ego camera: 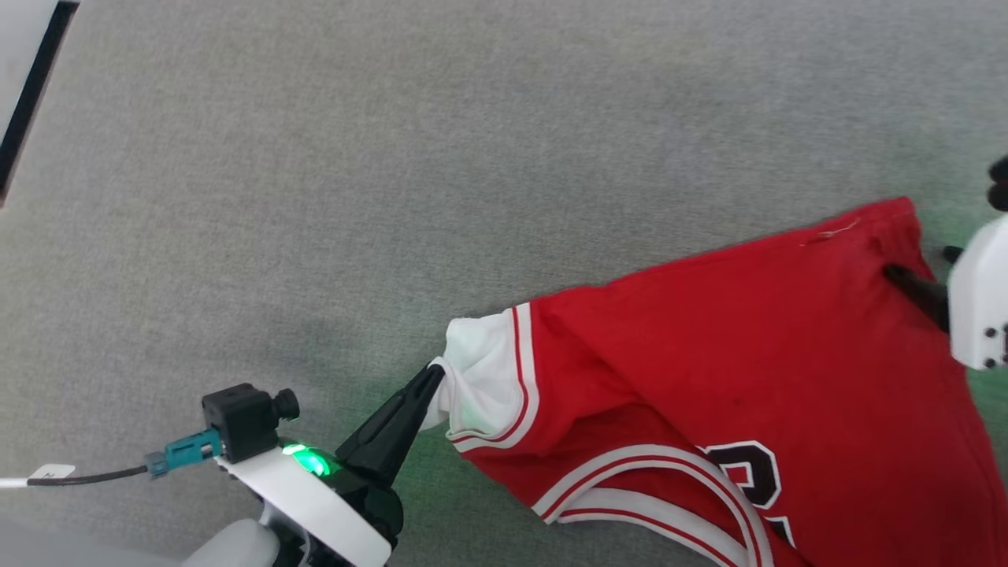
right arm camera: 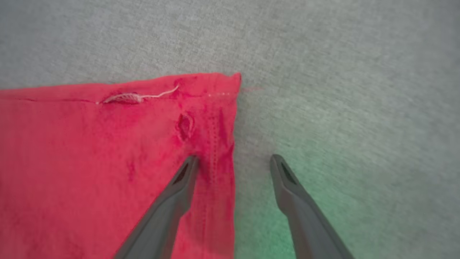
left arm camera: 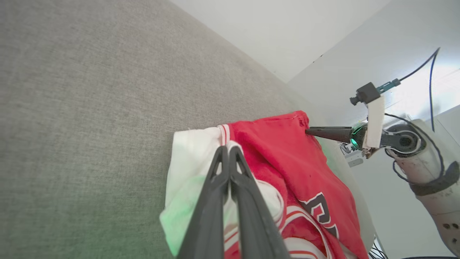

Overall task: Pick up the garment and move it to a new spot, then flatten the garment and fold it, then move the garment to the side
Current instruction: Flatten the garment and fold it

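Left gripper [ego camera: 434,372] clamped on jersey [ego camera: 709,346] sleeve [ego camera: 482,370] at 9 o'clock, probably to stretch it flat. Right gripper [right arm camera: 233,160] has fingers apart, straddling hem [right arm camera: 215,136] at 3 o'clock.

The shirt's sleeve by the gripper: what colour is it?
The sleeve is white, edged with red-and-white stripes; clearest in the head view.

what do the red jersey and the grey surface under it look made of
Garment: probably thin synthetic knit, matte red with white panels; it bunches softly at the sleeve, and the hem shows stitching and a loose thread.
Grey surface: looks like woven or felted fabric, matte, with fine heathered grain.
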Available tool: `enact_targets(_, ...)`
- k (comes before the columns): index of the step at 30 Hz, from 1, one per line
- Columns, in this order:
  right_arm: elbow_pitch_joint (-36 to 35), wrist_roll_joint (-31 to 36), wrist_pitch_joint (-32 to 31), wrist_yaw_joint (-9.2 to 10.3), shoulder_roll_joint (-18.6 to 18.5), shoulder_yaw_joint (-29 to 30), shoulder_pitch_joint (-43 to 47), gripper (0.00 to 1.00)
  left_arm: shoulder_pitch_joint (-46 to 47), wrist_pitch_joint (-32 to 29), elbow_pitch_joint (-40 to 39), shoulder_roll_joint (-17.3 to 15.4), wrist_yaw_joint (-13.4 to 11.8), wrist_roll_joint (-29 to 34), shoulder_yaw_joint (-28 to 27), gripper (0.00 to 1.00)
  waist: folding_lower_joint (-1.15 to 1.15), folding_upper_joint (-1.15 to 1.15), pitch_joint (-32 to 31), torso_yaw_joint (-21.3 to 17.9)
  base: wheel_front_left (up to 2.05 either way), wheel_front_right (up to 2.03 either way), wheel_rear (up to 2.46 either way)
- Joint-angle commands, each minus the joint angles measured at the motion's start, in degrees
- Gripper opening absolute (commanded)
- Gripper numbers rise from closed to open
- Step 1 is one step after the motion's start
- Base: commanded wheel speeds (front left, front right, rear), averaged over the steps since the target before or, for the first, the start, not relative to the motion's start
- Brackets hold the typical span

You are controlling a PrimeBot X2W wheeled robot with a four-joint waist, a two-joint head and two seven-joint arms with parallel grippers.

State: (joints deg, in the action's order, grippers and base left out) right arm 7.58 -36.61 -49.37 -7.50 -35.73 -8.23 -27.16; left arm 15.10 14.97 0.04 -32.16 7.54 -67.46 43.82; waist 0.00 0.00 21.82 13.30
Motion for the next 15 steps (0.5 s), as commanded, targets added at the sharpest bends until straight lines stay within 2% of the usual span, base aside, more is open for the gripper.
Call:
enact_targets(1, 1.82, 0.45, 0.38, 0.02, 0.36, -2.06, -1.76, 1.00, 1.18, 0.29, 0.32, 0.43, -0.13, -0.14, 0.31, 0.00, 0.00, 0.00, 0.94, 0.96, 0.00, 0.00, 0.00)
enact_targets(5, 7.33, 0.25, 0.17, 0.01, 0.78, -7.57, -4.04, 1.00, 2.47, 0.29, 1.12, 1.06, -0.13, -0.46, 1.56, 0.00, 0.00, 0.00, 1.09, 1.77, 0.00, 0.00, 0.00)
enact_targets(6, 8.27, -0.36, -0.14, 0.01, 0.93, -8.83, -4.37, 0.84, 2.78, 0.29, 1.30, 1.18, -0.13, -0.53, 1.95, 0.00, 0.00, 0.00, 1.03, 1.89, 0.00, 0.00, 0.00)
enact_targets(7, 8.93, -0.85, 0.04, 0.00, 0.94, -9.70, -4.61, 0.47, 3.17, 0.29, 1.40, 1.31, -0.13, -0.64, 2.64, 0.00, 0.00, 0.00, 0.95, 1.96, 0.00, 0.00, 0.00)
enact_targets(9, 10.11, -1.67, 1.47, 0.00, 0.90, -10.71, -5.46, 0.00, 4.22, 0.29, 2.01, 1.28, -0.13, -1.09, 3.93, 0.00, 0.00, 0.00, 0.61, 1.93, 0.00, 0.00, 0.00)
enact_targets(15, 12.49, -3.60, 8.92, 0.03, -0.49, -10.72, -9.89, 0.00, 10.58, 0.29, 4.40, -0.46, -0.13, -3.93, 8.03, 0.00, 0.00, 0.00, -1.27, 0.06, 0.00, 0.00, 0.00)
